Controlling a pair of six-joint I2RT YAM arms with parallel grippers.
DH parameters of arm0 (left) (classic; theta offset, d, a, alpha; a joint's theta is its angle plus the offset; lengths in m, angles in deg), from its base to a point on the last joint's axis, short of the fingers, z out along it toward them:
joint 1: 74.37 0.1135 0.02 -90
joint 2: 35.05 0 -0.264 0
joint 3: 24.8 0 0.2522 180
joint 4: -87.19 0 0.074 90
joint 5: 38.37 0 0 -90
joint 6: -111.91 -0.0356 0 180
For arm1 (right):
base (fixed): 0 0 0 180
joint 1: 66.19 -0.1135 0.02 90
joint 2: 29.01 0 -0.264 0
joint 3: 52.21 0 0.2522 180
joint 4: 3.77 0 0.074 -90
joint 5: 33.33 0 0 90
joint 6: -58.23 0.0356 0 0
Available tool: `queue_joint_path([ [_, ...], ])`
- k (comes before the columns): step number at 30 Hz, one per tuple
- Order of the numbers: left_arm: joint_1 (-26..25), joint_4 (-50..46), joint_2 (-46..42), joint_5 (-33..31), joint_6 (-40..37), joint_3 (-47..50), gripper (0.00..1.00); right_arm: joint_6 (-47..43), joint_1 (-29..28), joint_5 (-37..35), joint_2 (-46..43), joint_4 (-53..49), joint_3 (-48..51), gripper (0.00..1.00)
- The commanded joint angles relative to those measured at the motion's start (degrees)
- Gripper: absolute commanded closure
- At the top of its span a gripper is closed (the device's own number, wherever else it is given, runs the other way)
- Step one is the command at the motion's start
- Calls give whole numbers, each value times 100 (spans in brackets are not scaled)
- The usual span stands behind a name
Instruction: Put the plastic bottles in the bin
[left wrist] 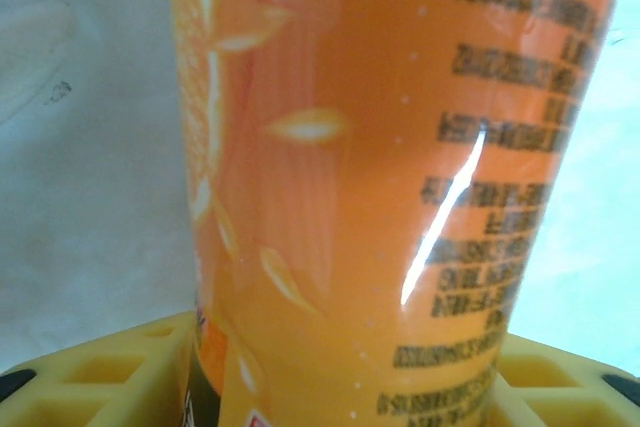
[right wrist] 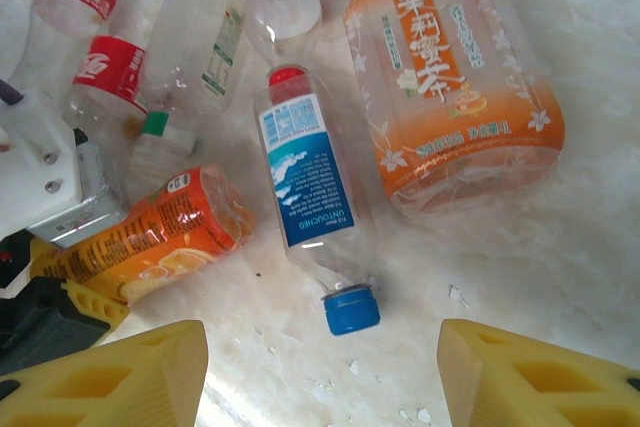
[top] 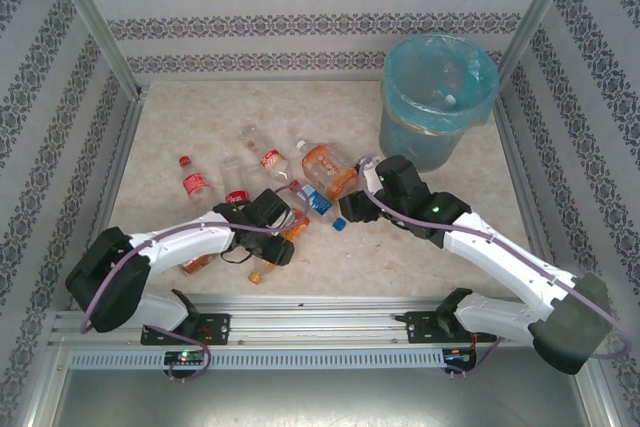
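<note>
The left gripper (top: 283,227) (yellow fingers (left wrist: 90,377)) is clamped on an orange-labelled plastic bottle (left wrist: 380,187), its arm low over the pale table (top: 200,107). The right gripper (right wrist: 320,339), jaws wide apart, hovers above a clear blue-capped bottle (right wrist: 310,187). The round teal bin (top: 415,142) stands beyond it.

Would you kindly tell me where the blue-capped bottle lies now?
In the right wrist view, the blue-capped bottle lies flat just ahead of the right gripper, between the large orange tea bottle and the small orange bottle.
</note>
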Motion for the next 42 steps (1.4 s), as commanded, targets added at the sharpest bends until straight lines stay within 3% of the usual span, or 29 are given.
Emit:
queue_joint_path([
  [1,31,-374,-390,173,175,-326,45,121,-47,-18,-178,84,-277,36],
  [11,30,-821,-1253,178,367,-1238,45,968,76,496,-391,605,-474,25],
  [21,34,595,-1664,1058,842,-1382,45,2370,102,1388,-133,1328,-677,3],
  [31,34,1439,-1818,1531,1108,-1302,45,2814,34,1636,88,1720,-649,2],
  [42,27,1974,-1857,1711,1191,-1072,47,3094,-53,1977,473,2072,-887,10],
])
